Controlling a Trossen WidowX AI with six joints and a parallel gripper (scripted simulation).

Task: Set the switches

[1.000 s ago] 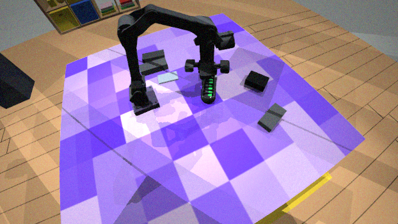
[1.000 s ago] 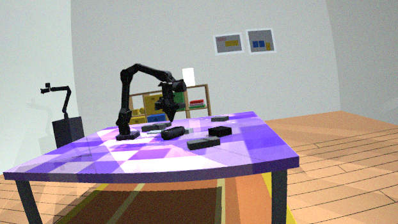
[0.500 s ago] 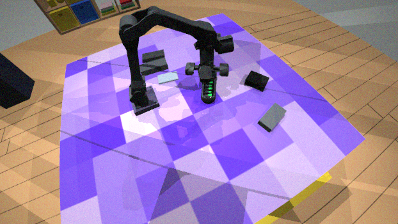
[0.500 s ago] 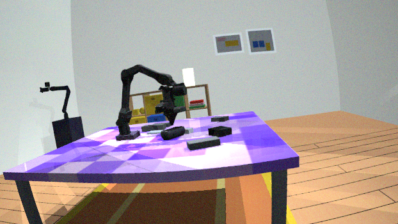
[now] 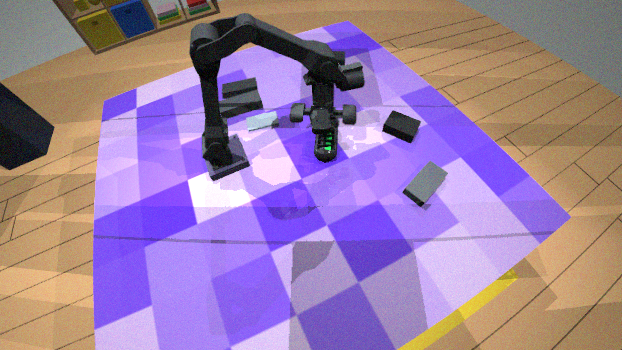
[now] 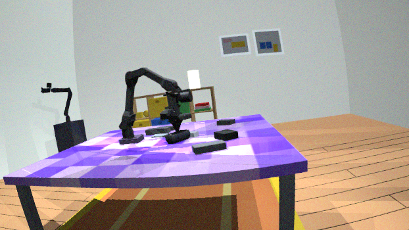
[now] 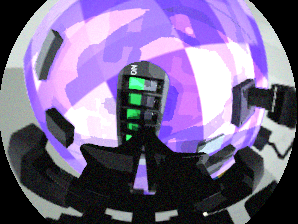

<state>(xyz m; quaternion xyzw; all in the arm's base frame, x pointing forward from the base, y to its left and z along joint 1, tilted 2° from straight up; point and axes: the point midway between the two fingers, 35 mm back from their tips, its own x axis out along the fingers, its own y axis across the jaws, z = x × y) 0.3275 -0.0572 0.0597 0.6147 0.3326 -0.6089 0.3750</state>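
The dark grey controller unit [image 5: 326, 156] [image 6: 175, 138] [image 7: 145, 67] sits on its base on the bench, switches up. Its label is hidden underneath. In the wrist view the "ON" mark is at the unit's far end, above the left side of the switch row. Five switches show green on that left side, the nearest only in part; the other is hidden behind the fingers. My gripper [image 5: 325, 131] [image 6: 177, 131] [image 7: 144, 129] is shut and empty. Its tips are over the middle of the switch row, at or just above the switches; contact cannot be told.
A black box [image 5: 401, 126] [image 6: 226, 135] [image 7: 60, 127] and a grey box [image 5: 426, 183] [image 6: 209, 147] [image 7: 48, 56] lie to one side of the unit. A pale flat plate [image 5: 262, 121] [image 7: 212, 144] and dark modules [image 5: 241, 97] lie on the other, near the arm's base [image 5: 227, 162].
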